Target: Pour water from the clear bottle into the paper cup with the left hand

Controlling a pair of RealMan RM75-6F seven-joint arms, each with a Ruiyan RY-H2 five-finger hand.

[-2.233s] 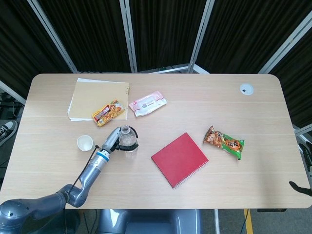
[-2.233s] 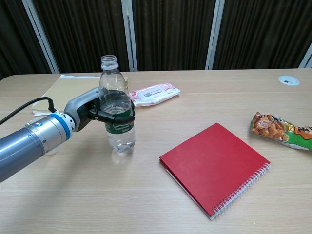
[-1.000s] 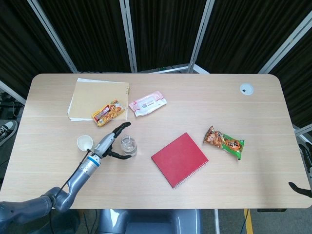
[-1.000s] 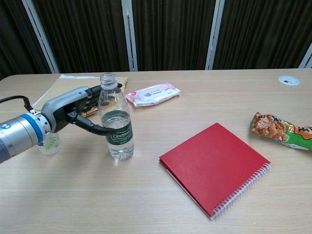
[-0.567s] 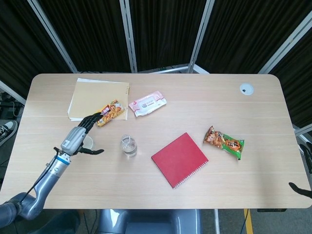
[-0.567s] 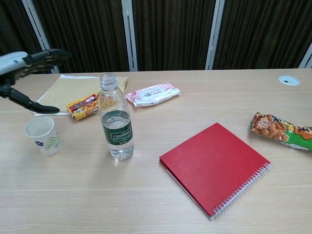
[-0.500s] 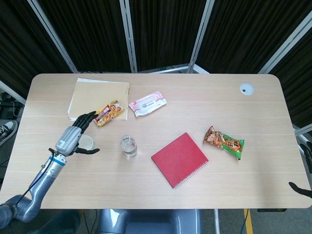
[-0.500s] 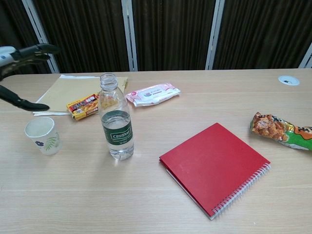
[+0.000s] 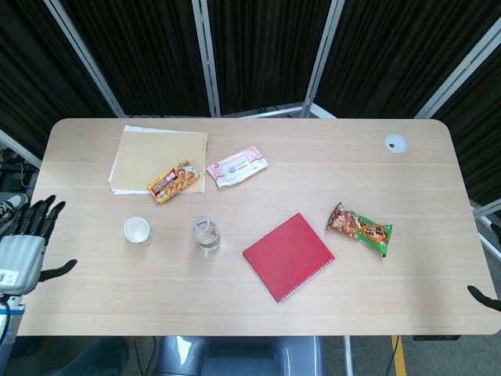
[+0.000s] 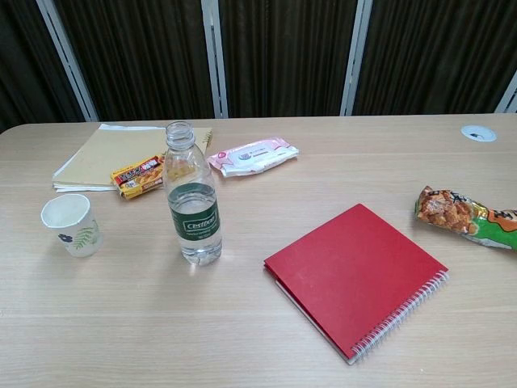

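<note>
- Clear bottle standing upright on the table, cap off, green label round the middle, water up to about the label's top edge.
- Paper cup just to its left, apart from it, white with a small leaf print, upright.
- Left hand over the table's left edge, fingers spread wide, holding nothing.
- Right hand: only a dark tip showing at the right border, can't tell how the fingers lie.
- Red notebook lying right of the bottle.

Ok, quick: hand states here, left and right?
Left hand: open, fingers spread, holding nothing, over the table's left edge.
Right hand: only a dark tip shows; cannot tell.
</note>
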